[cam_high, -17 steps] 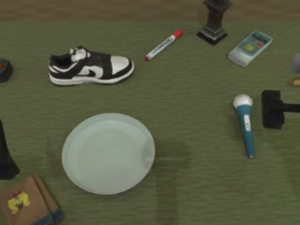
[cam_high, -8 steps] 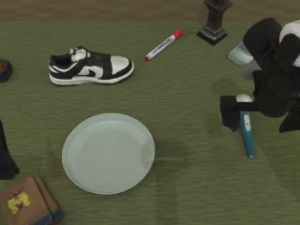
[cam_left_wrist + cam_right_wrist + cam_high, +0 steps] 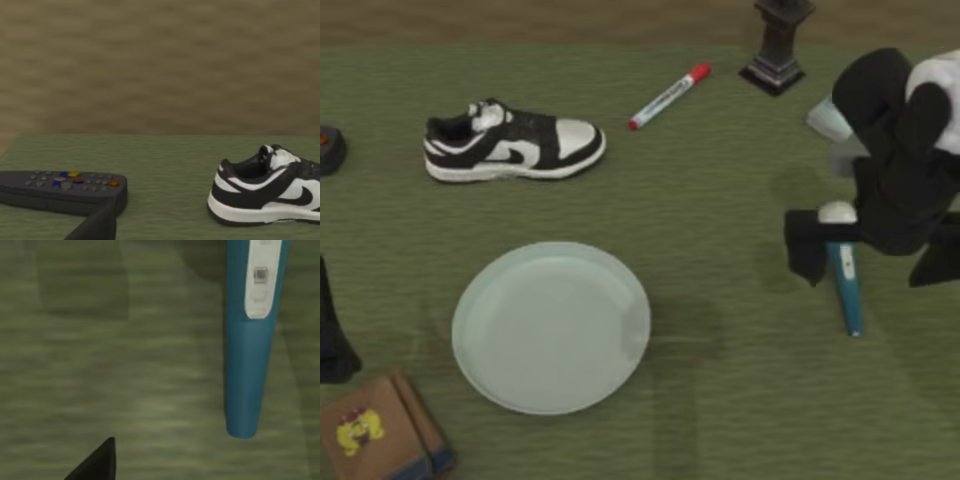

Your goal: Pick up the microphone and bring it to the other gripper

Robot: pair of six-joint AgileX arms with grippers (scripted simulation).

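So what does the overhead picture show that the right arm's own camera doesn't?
Only the top view shows the shoe, plate, red-capped marker, the microphone's white head and the right pincer above it. Only the right wrist view shows the white switch strip up close and one pincer fingertip. Both show the microphone's teal handle lying on the green table.

Top view looks down; wrist views sit low, near the table (image 3: 720,200).

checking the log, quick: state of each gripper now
left gripper: cannot be told, parked at the left edge.
right gripper: open, over the microphone.
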